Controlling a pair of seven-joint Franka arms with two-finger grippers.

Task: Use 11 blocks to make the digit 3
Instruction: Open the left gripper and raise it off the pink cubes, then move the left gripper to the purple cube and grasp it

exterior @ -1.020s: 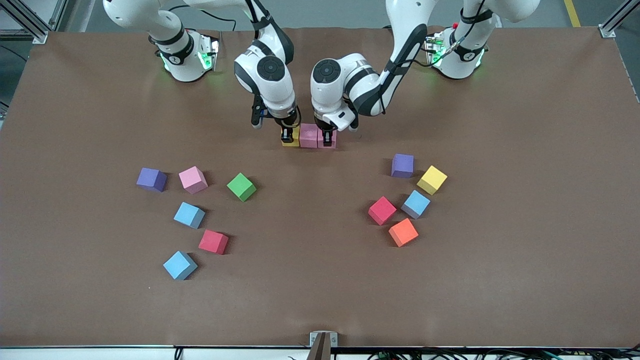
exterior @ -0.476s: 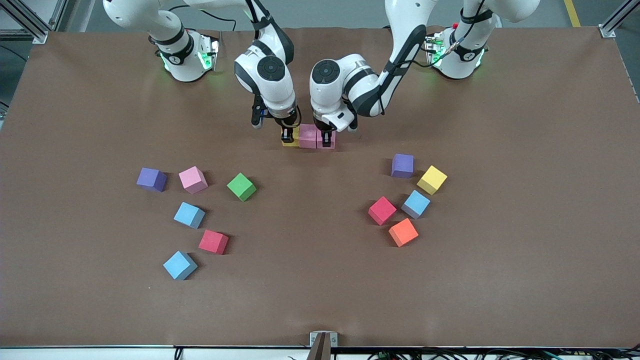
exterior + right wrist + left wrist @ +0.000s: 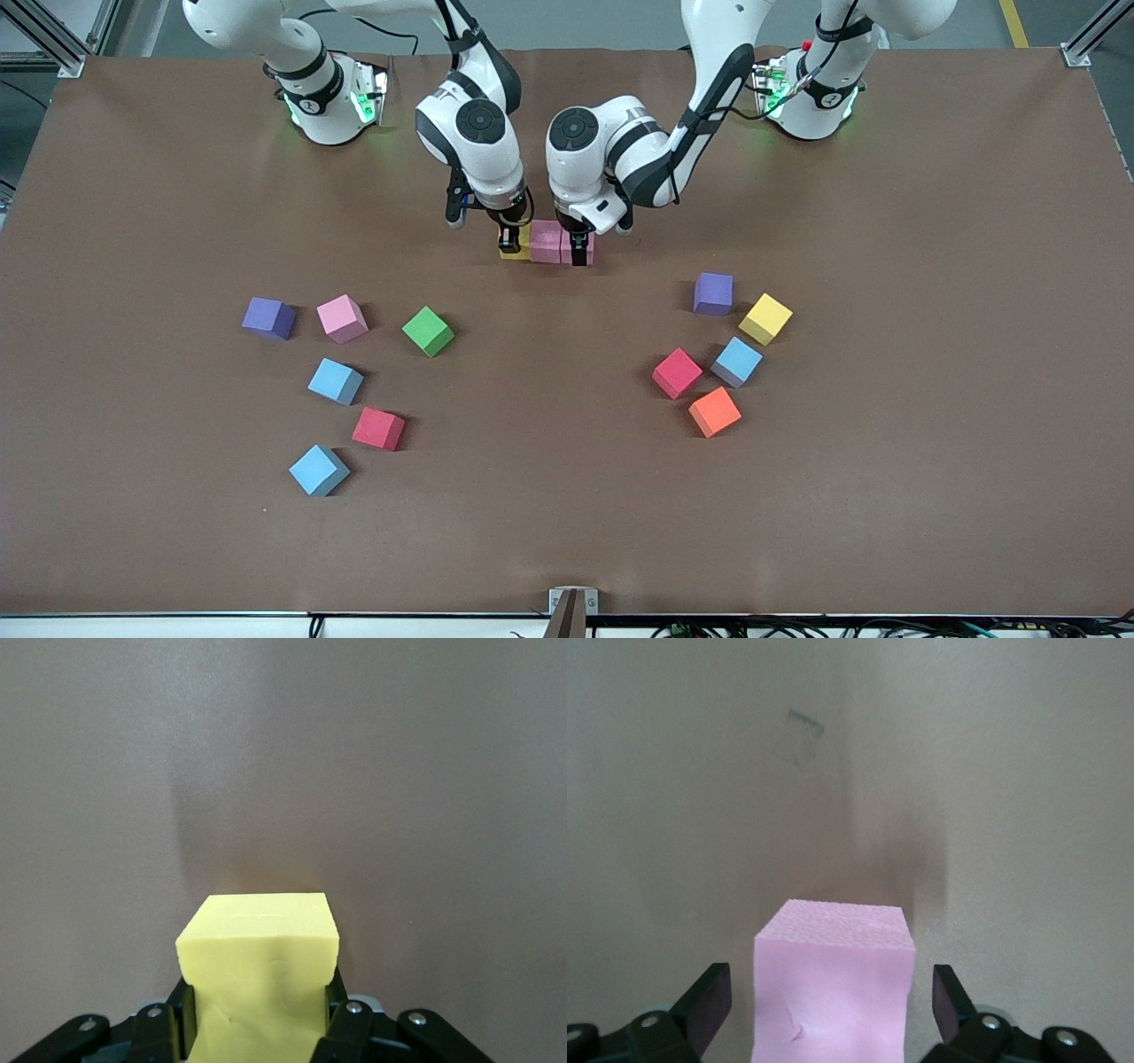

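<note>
Forming row: three matte foam cubes sit touching in a line near the arms' bases, a yellow block [image 3: 523, 241], a pink block [image 3: 547, 240] in the middle, and a second pink block [image 3: 587, 250] at the left arm's end.
Left gripper [image 3: 580, 252]: down at that end pink cube [image 3: 833, 988], fingers [image 3: 707, 1003] spread apart, a gap on each side, cube released.
Right gripper [image 3: 508, 244]: clamped on the yellow cube [image 3: 259, 979], pads pressing both flanks.
Loose blocks, right arm's end: purple [image 3: 268, 318], pink [image 3: 342, 318], green [image 3: 428, 331], light blue [image 3: 335, 381], red [image 3: 378, 429], light blue [image 3: 318, 470].
Loose blocks, left arm's end: purple [image 3: 713, 293], yellow [image 3: 765, 319], light blue [image 3: 736, 361], red [image 3: 677, 373], orange [image 3: 714, 412].
Table [image 3: 567, 496]: brown surface.
</note>
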